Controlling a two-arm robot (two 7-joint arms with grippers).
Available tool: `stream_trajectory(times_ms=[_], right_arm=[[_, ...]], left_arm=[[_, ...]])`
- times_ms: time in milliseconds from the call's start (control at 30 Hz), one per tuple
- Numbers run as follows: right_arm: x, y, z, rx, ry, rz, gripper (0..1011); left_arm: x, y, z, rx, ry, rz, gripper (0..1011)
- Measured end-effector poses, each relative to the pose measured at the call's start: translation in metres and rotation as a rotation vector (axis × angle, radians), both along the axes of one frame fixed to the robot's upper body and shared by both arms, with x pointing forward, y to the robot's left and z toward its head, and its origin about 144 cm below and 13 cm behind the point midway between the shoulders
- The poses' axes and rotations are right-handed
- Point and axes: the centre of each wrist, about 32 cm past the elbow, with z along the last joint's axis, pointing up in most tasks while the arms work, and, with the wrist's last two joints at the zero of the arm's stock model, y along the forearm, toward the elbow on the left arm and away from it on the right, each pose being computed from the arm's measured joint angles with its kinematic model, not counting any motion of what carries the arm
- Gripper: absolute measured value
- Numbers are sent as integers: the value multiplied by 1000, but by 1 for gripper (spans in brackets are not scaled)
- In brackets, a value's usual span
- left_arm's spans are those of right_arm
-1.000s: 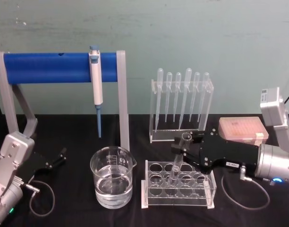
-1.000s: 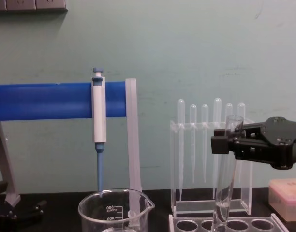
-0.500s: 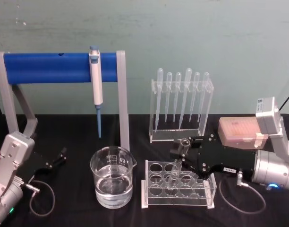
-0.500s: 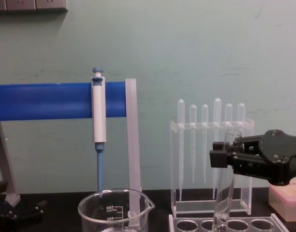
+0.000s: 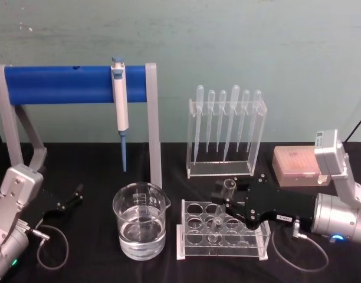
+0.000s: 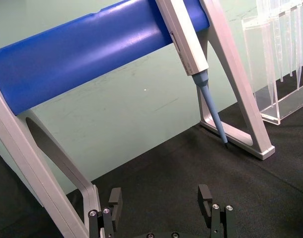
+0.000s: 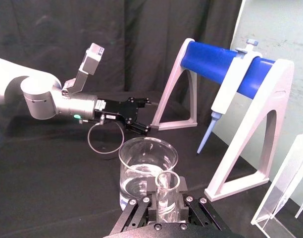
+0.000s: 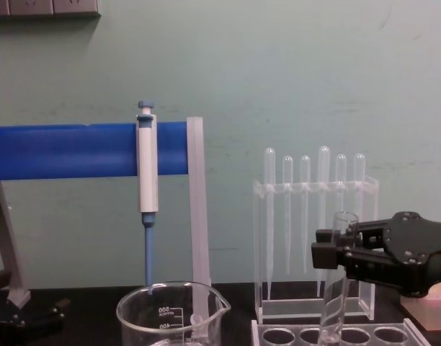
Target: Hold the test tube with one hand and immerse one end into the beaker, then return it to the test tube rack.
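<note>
R gripper [image 5: 226,197] comes in from 3 o'clock over the tube rack [image 5: 223,236], jaws closed on the test tube [image 5: 221,206] just below its flared rim. Tube sits near-upright, leaning slightly, lower end down in a rack hole in the middle of the rack; can't tell if the bottom is seated. In chest view the same gripper [image 8: 334,245] clamps the tube [image 8: 336,288] near the top, rim poking above the jaws. R wrist view looks down the tube's open mouth [image 7: 167,191] between the jaws.

Beaker [image 5: 140,221] stands at 9 o'clock of the rack, just beside it, not touching, approx half full of clear liquid. Tube is well clear of it.

L gripper [image 5: 71,197] sits low at 9 o'clock of the beaker, on the black cloth near the blue stand [image 5: 74,85], jaws spread apart w/ nothing between them; L wrist view shows both fingers [image 6: 114,203] w/ a wide gap.

Pipettor [image 5: 120,106] hangs on the stand at 12 o'clock of the beaker. Clear pipette holder [image 5: 226,135] at 12 o'clock of the rack.
</note>
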Motion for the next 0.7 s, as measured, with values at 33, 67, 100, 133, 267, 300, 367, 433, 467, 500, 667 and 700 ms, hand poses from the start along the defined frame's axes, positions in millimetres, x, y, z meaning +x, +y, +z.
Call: stream_trajectory(times_ms=[33, 67, 100, 133, 267, 300, 367, 433, 467, 500, 667, 700], right_arm=[[0, 0, -1, 0, 0, 0, 227], [0, 0, -2, -1, 1, -1, 227], [0, 0, -2, -1, 2, -1, 228], [0, 0, -3, -1, 2, -2, 228], [0, 0, -7, -1, 7, -4, 228], [0, 0, -7, -1, 7, -4, 228], [0, 1, -9, -1, 7, -5, 228], [-1, 1, -10, -2, 8, -6, 227], [-1, 1, -11, -2, 8, -6, 228], [-1, 1, -12, -3, 8, -7, 228], [-1, 1, -14, -6, 8, -12, 228], [0, 1, -14, -6, 8, -12, 228]], left_arm=[[0, 0, 0, 0, 0, 0, 1000], [0, 0, 0, 0, 0, 0, 1000], [0, 0, 0, 0, 0, 0, 1000], [0, 0, 0, 0, 0, 0, 1000], [0, 0, 0, 0, 0, 0, 1000], [0, 0, 0, 0, 0, 0, 1000], [0, 0, 0, 0, 0, 0, 1000], [0, 0, 0, 0, 0, 0, 1000], [0, 0, 0, 0, 0, 0, 1000], [0, 0, 0, 0, 0, 0, 1000], [0, 0, 0, 0, 0, 0, 1000], [0, 0, 0, 0, 0, 0, 1000]])
